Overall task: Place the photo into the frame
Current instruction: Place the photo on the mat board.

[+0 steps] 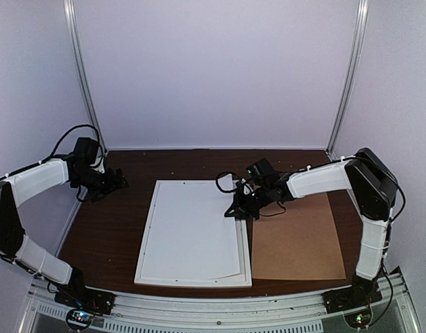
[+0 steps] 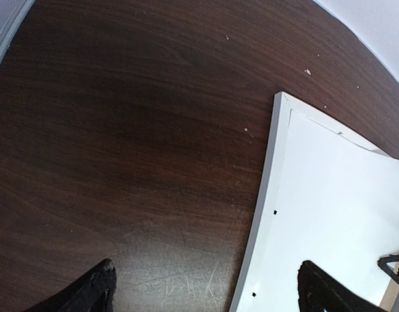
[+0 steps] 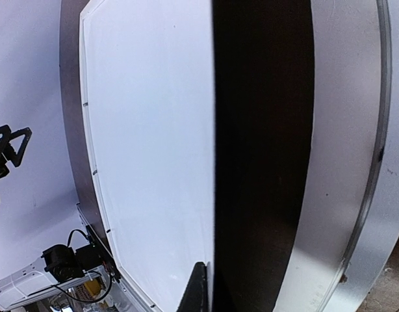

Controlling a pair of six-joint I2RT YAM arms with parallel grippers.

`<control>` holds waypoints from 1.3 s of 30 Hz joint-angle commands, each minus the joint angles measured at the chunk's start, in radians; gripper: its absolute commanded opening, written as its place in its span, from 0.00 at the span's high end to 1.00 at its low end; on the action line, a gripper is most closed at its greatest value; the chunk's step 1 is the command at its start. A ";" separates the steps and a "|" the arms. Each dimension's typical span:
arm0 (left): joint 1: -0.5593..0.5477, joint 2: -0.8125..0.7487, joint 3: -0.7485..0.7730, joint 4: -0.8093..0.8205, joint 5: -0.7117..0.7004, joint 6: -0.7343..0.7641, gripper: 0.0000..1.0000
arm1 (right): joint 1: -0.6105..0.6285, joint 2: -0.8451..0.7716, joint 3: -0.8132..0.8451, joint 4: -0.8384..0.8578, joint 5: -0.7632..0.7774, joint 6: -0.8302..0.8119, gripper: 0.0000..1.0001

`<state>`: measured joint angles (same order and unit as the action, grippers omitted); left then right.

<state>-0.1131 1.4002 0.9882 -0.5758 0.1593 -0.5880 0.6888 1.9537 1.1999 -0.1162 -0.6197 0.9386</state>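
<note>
Photo [image 1: 192, 229] is lying white side up, its printed face hidden. Right gripper [image 1: 234, 210] is covering the frame's [image 1: 145, 239] far right corner, and any pinch there is not resolving. Bottom edge of the left wrist view is cropping the left gripper [image 2: 209, 292] to two dark fingertips. Right arm is hiding the brown board's [image 1: 300, 239] far left corner.

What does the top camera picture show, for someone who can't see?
A white thin-railed rectangular picture frame lies on a brown wooden table, a blank white paper sheet inside. The shut right gripper is at the sheet's far right corner; the open left gripper hangs left of the frame. A flat brown board lies on its right.
</note>
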 commanded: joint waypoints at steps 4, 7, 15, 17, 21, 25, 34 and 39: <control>-0.008 0.003 0.001 0.036 0.010 0.007 0.02 | 0.006 -0.009 0.015 -0.025 0.012 -0.029 1.00; -0.008 0.006 0.003 0.036 0.011 0.007 0.02 | 0.006 -0.011 0.013 -0.028 0.010 -0.033 1.00; -0.010 0.013 0.006 0.039 0.013 0.005 0.02 | 0.005 -0.015 0.022 -0.049 -0.011 -0.053 1.00; -0.011 0.015 0.006 0.040 0.015 0.004 0.02 | 0.005 -0.014 0.025 -0.049 -0.015 -0.055 1.00; -0.013 0.018 0.009 0.040 0.015 0.004 0.02 | 0.006 -0.004 0.031 -0.049 -0.016 -0.055 1.00; -0.013 0.019 0.010 0.040 0.015 0.004 0.02 | 0.008 0.012 0.041 -0.049 -0.021 -0.057 1.00; -0.014 0.022 0.007 0.040 0.015 0.005 0.02 | 0.012 0.025 0.049 -0.048 -0.023 -0.057 1.00; -0.016 0.022 0.008 0.040 0.018 0.006 0.02 | 0.013 0.023 0.047 -0.057 -0.015 -0.063 0.98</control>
<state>-0.1200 1.4143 0.9882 -0.5739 0.1623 -0.5884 0.6960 1.9686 1.2255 -0.1650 -0.6327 0.8913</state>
